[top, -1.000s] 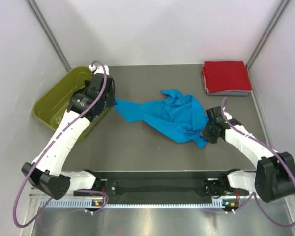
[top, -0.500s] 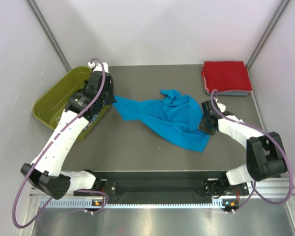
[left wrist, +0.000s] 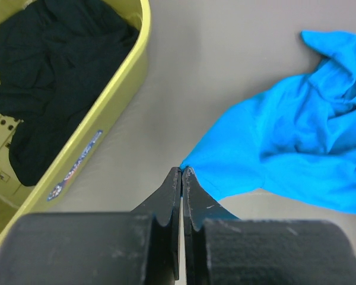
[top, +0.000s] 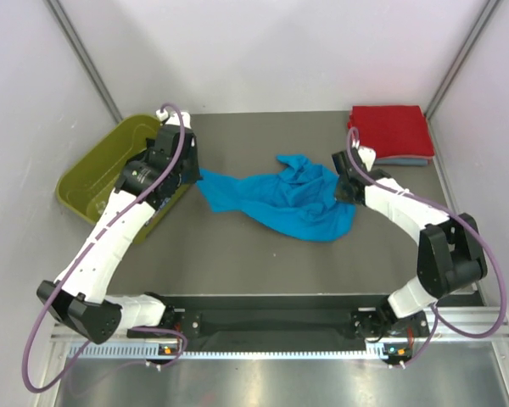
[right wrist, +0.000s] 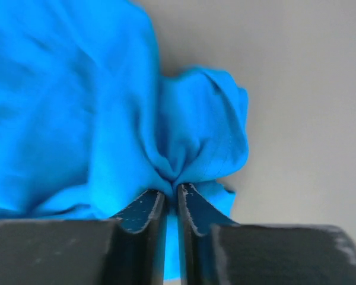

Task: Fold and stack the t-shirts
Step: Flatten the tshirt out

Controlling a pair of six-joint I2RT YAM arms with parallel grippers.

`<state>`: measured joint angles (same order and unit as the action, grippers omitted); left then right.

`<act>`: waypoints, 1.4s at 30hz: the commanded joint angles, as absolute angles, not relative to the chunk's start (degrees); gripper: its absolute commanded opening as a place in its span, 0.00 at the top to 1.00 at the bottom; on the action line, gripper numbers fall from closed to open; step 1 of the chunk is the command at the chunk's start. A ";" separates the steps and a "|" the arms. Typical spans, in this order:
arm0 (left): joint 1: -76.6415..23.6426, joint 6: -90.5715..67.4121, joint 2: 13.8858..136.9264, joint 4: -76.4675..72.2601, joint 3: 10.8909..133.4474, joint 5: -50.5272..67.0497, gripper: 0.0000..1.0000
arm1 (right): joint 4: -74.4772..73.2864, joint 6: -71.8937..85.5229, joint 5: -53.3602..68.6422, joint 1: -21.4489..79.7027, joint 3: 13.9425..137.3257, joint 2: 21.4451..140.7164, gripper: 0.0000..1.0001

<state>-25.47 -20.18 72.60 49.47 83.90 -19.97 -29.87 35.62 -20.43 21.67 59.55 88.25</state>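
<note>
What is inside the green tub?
Crumpled black cloth lies in the tub, with some bare floor showing beside it. Whatever is beneath the cloth is covered and cannot be seen.

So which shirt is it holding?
The turquoise-blue shirt: left gripper and right gripper each pinch it. The red shirt lies folded apart; the black shirt sits in the tub.

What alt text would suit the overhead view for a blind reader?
A crumpled turquoise-blue t-shirt lies on a grey table, pinched by the left gripper at its left corner and the right gripper at its right edge. An olive-green tub sits at left; a folded red t-shirt tops a grey-blue one far right.
</note>
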 commanded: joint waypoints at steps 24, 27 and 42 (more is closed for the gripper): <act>-25.31 -20.04 68.99 48.08 81.04 -20.04 1.00 | -39.11 31.28 -15.56 26.02 69.99 92.38 0.71; -25.31 -19.95 69.17 48.08 81.12 -19.95 1.00 | -39.46 33.22 -16.87 25.31 65.94 89.48 0.68; -25.31 -19.78 68.91 46.76 80.25 -15.91 1.00 | -35.69 36.47 -21.27 22.68 60.91 94.65 0.69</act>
